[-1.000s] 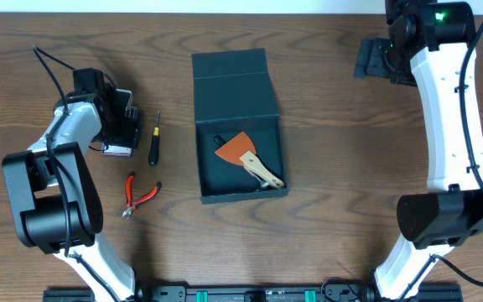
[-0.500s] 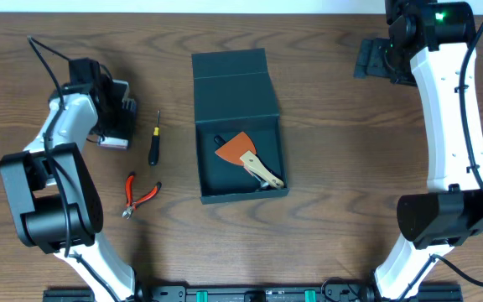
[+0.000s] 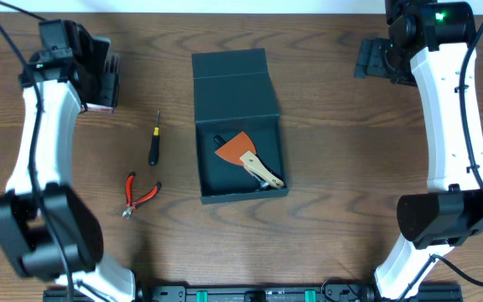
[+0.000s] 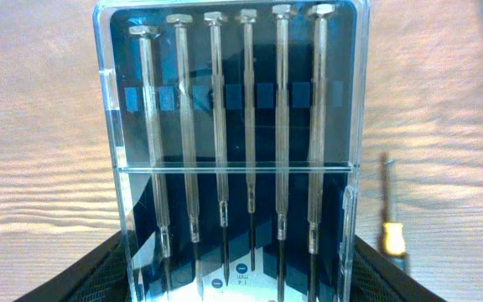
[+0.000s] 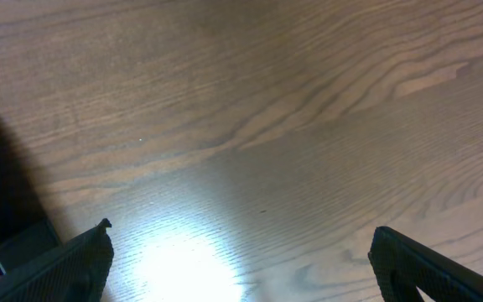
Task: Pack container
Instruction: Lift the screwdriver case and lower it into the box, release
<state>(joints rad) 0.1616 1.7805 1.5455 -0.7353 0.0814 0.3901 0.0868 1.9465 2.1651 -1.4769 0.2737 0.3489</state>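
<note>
- TABLETOP, MID-PACK: L gripper (image 3: 99,80) is clenched on the case (image 4: 233,151) of slim drivers, fingers (image 4: 99,268) pressed to its two long sides at the wrist end. The case looks lifted off the table (image 3: 334,168) at far L, well apart from the container (image 3: 233,92).
- Container sits ctr-table, flap lid folded back toward the far edge, mouth open upward. A scraper (image 3: 246,155) lies aslant inside, orange blade toward the hinge, handle toward the near R corner.
- R gripper (image 3: 369,60) hangs far R near the back edge, fingers spread wide w/ nothing between them.
- Step in hand, by my read: carry the case across & lay it in the box.
- To do it well:
  - Keep the case level & cross above the L wall, not at it.
  - Lower over the near-L floor, which shows bare.
  - Set the long side parallel to the wall so it doesn't land on the scraper.
- The grip is at one end w/ most of the case overhanging, so it is prob. prone to pivot. Go slow & let go only once it rests.
- Room: open wood lies btwn L arm & box, but a screwdriver (image 3: 153,144) & pliers (image 3: 139,191) lie on that stretch, near the box's L wall. Pass over them.
- R arm stands well apart from the box, so no clash is likely.
</note>
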